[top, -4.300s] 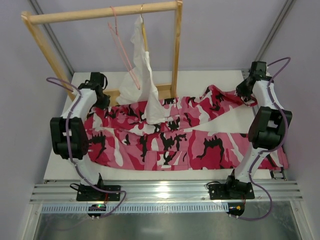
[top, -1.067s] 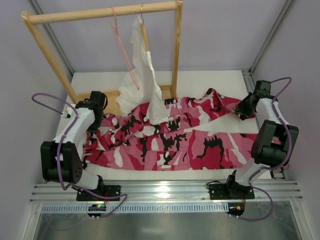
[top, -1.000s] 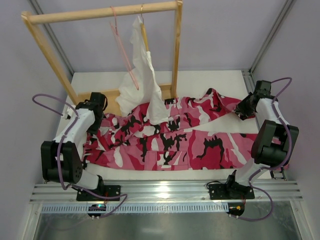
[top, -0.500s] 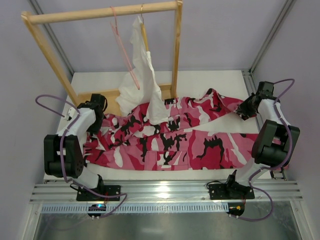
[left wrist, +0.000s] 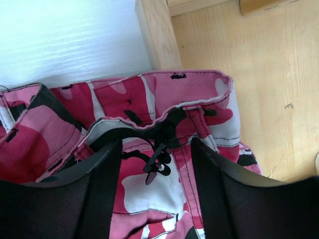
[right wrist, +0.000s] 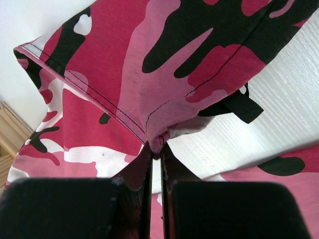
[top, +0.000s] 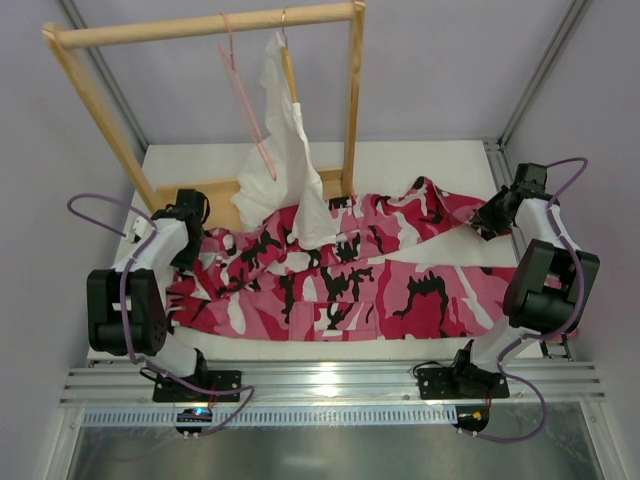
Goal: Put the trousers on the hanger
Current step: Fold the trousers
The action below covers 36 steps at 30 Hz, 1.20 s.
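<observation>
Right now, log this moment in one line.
trousers: spread on table | hanger: bare, on rail | left hand: open at waistband | right hand: shut on leg hem

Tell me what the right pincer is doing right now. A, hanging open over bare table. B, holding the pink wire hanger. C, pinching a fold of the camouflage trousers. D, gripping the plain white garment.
C: in the right wrist view the right pincer is closed tight on a small fold at the stitched edge of the trousers, and the hanger hangs far from it at the back.
</observation>
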Each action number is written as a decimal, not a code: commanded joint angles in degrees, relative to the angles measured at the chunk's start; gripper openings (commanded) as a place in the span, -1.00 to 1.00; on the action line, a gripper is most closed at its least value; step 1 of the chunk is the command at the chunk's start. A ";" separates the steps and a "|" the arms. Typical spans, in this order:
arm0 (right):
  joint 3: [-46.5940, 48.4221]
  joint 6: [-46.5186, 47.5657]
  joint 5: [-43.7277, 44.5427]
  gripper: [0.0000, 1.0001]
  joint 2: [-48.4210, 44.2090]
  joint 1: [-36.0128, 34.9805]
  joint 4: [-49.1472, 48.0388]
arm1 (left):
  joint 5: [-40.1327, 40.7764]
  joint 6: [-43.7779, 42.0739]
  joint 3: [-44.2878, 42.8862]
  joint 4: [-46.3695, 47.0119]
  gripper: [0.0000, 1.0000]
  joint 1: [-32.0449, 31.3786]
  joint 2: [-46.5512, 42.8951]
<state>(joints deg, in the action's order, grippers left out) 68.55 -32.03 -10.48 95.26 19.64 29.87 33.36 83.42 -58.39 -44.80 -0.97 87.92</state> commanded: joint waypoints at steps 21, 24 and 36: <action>0.17 0.66 -1.30 -0.92 -1.22 0.40 -1.48 | 0.29 -2.91 -1.55 1.82 -0.99 0.80 0.06; 1.57 0.74 -1.47 -0.93 -1.05 0.40 -0.43 | 1.88 -3.87 -5.14 -2.21 -0.99 0.80 -0.99; 14.92 0.39 -1.21 -0.93 -4.13 0.66 6.07 | 4.60 -9.67 -13.59 -3.73 -0.99 2.82 -11.18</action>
<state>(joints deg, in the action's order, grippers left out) 76.75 -31.97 -11.25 94.80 19.77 34.20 34.46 76.16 -69.38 -48.84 -0.16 80.86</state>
